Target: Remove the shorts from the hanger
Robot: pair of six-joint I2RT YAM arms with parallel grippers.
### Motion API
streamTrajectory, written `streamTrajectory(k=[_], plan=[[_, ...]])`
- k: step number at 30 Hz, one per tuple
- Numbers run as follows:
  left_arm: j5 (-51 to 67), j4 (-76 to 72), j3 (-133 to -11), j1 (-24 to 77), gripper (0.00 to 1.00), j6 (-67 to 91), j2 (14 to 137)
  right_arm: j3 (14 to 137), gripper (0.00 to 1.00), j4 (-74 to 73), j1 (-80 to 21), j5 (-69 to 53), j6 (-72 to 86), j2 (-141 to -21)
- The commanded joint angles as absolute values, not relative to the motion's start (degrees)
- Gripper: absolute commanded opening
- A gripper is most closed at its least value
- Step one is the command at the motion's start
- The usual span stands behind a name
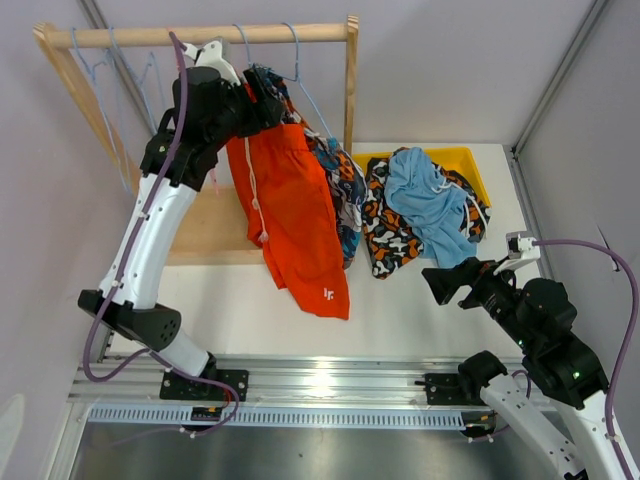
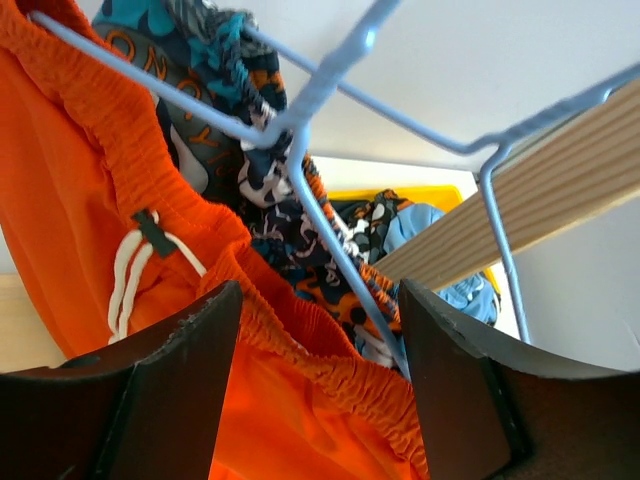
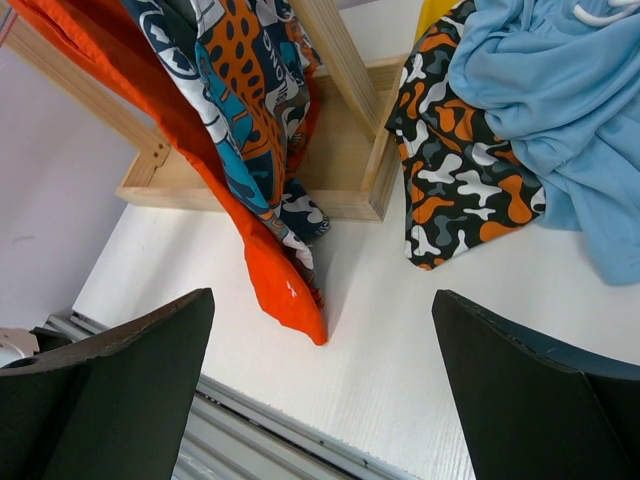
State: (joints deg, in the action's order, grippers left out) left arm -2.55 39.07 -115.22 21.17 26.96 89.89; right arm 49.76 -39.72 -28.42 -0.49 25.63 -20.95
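Observation:
The red-orange shorts [image 1: 295, 220] with a white drawstring hang from a light blue wire hanger [image 1: 300, 75] on the wooden rack; the patterned blue-orange-white shorts [image 1: 342, 190] hang just behind them. My left gripper [image 1: 272, 100] is up at the waistband. In the left wrist view its jaws [image 2: 318, 300] stand open around the orange elastic waistband [image 2: 330, 370], with the hanger wire [image 2: 320, 230] close to the right finger. My right gripper [image 1: 440, 283] is open and empty, well above the table [image 3: 322, 300]. The camouflage shorts [image 1: 385, 235] and light blue shorts [image 1: 430, 200] lie off the hanger. The dark navy pair is out of view.
A yellow bin [image 1: 470, 160] sits under the two loose pairs at the back right. Empty wire hangers [image 1: 100, 70] hang at the rod's left end. The rack's wooden base [image 3: 340, 160] and upright post [image 1: 351, 80] stand beside the hanging shorts. A metal rail [image 1: 330, 385] runs along the near edge.

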Motion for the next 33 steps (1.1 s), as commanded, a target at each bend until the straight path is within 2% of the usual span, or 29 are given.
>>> streamTrajectory(k=[1,5,11,13,16,17,18,20,28,33], plan=[[-4.1,37.6,-120.4,21.7,0.69,27.2,90.9,50.6,0.99,-38.8,-28.7,-1.2,24.9,-20.7],[-4.0,39.3,-124.7,21.7,0.69,27.0,93.5,50.5,0.99,-38.4,-28.5,-1.6,24.8,-20.8],[-4.3,38.8,-124.6,21.8,0.66,27.2,94.9,50.4,0.99,-38.3,-28.0,-1.8,24.5,-20.8],[-4.5,38.4,-123.5,21.8,0.58,27.2,95.0,50.4,1.00,-38.3,-27.9,-2.3,24.4,-20.9],[-5.2,38.3,-122.8,21.8,0.28,27.4,95.2,50.3,0.99,-38.1,-27.2,-3.0,24.4,-21.1],[-5.5,38.7,-122.9,21.8,0.10,27.6,95.6,50.2,0.99,-38.0,-27.0,-3.2,24.3,-21.0],[-6.3,39.1,-123.9,21.8,0.04,27.8,95.9,50.2,1.00,-37.9,-26.6,-3.5,24.3,-21.1],[-6.8,40.7,-125.1,21.9,0.00,27.9,96.2,50.0,0.99,-37.8,-26.3,-4.0,24.2,-21.2],[-8.1,49.0,-136.5,21.9,0.00,26.3,95.7,50.4,0.99,-36.0,-24.1,-7.6,23.0,-22.4],[-6.8,49.1,-140.1,21.9,0.00,26.5,92.3,58.4,0.99,-31.0,-24.3,-13.1,23.4,-28.5]])
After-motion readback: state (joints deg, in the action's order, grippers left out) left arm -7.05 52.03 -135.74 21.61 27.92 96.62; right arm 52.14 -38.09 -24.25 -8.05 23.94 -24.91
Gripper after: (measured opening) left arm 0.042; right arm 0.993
